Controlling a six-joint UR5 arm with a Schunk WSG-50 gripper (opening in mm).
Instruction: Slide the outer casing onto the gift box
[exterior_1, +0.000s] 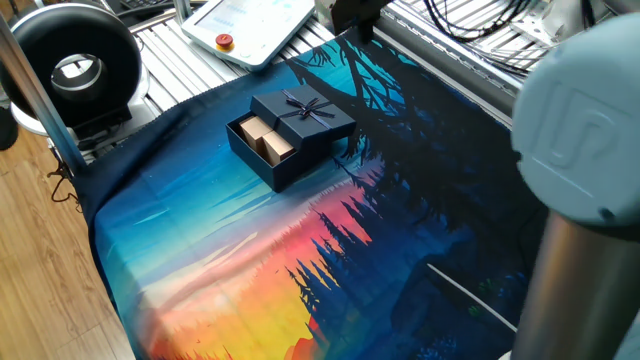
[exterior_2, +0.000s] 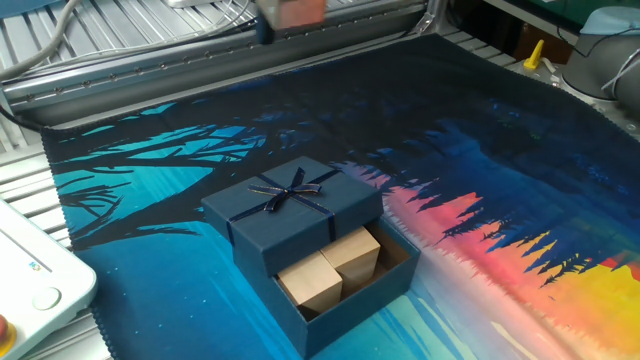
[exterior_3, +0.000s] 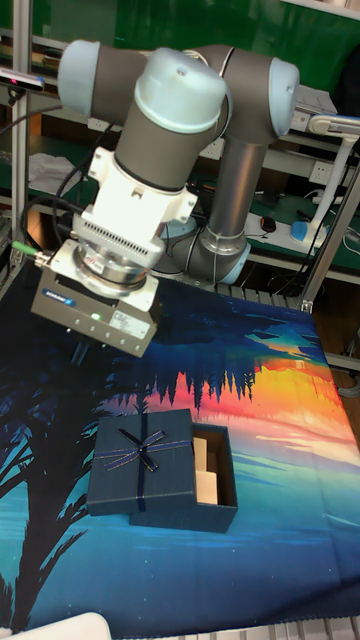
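Observation:
The outer casing (exterior_2: 292, 205), dark navy with a thin ribbon bow, sits over part of the gift box (exterior_2: 372, 290) on the printed cloth. The gift box's uncovered end shows two tan kraft blocks (exterior_2: 330, 266). In one fixed view the casing (exterior_1: 306, 117) covers the far side of the tray (exterior_1: 262, 160). The tall view shows the casing (exterior_3: 140, 465) at left and the open tray end (exterior_3: 222, 492) at right. My gripper (exterior_2: 292, 12) hangs high at the cloth's back edge, well away from the box and blurred. Its body is cut off at the frame top (exterior_1: 352, 18).
A white teach pendant (exterior_1: 250, 25) lies on the slatted aluminium table behind the box. A black round device (exterior_1: 75, 65) stands at the left. Cables (exterior_1: 470, 35) run along the back. The arm's grey joint (exterior_1: 580, 130) fills the right foreground.

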